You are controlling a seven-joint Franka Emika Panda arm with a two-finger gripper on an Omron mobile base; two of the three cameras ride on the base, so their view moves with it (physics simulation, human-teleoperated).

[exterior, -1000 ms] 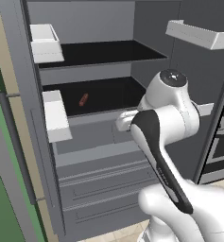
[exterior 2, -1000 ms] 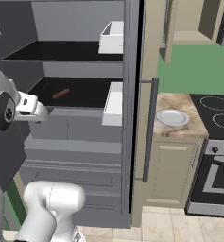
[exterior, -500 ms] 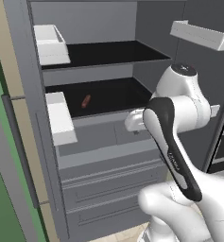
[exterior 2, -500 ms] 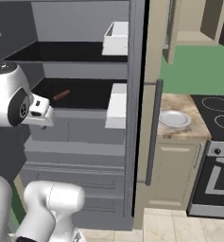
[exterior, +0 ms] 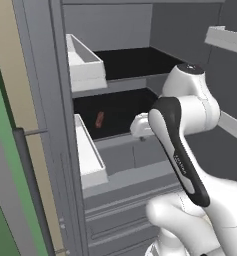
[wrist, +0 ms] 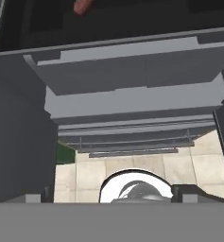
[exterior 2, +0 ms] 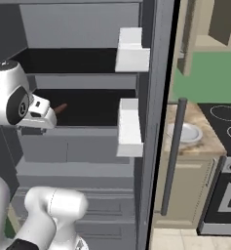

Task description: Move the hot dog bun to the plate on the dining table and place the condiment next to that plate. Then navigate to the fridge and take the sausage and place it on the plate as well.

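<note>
The white arm rises from its base, folds at a high elbow and reaches forward, its dark-banded forearm slanting up across the left base view. The wrist is bent so the hand points down. The gripper has its jaws spread wide and nothing between them, both dark fingertips far apart.

Open fridge, dark grey inside. Sausage lying on black lower shelf, about midway back. White door bins at left. White arm reaching toward shelf from right.
</note>
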